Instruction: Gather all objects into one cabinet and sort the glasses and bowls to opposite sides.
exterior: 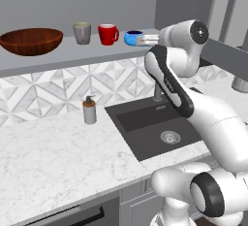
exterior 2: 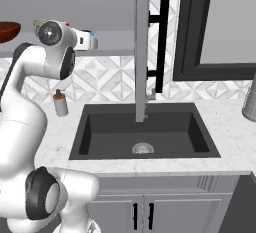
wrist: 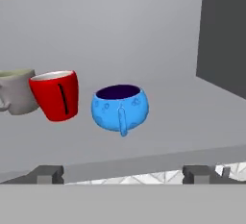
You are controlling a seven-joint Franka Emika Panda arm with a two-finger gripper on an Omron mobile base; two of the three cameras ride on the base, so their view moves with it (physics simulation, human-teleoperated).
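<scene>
glossy blue, left base view: blue vessel (exterior: 131,38) is seen standing upright on the cabinet shelf (exterior: 72,53), rightmost of the row, just beside the red mug (exterior: 107,34). Gripper (exterior: 143,40) is held right at its near side; contact cannot be told from here.
row on shelf: wooden bowl (exterior: 31,40) far left, then grey cup (exterior: 82,32), red mug, blue vessel. All upright, all apparently empty where the insides can be seen.
counter: soap dispenser (exterior: 89,110) stands beside the sink (exterior: 150,128); neither is part of the job.
right base view: gripper (exterior 2: 93,41) is seen at shelf height; an edge of the wooden bowl (exterior 2: 9,31) shows at far left. Cabinet door (exterior 2: 142,47) is seen edge-on, swung open, with its black bar handle (exterior 2: 161,42).
hand view: blue vessel (wrist: 120,106) sits centred ahead, handle facing the camera, dark inside, nothing seen in it. Red mug (wrist: 56,94) is just beside it, grey cup (wrist: 17,92) touching or overlapping the mug in this view.
gripper state: jaws stand wide apart, nothing between the fingertips (wrist: 48,174); vessel is judged released, resting on the shelf.
handling, judged: vessel is taken as rigid glazed ceramic, light, slick, chip-prone. Best gripped across the body or over the rim wall; the handle is thin and would twist.
wooden bowl, judged: stiff, heavier, too wide to span; one rim wall should be pinched.
</scene>
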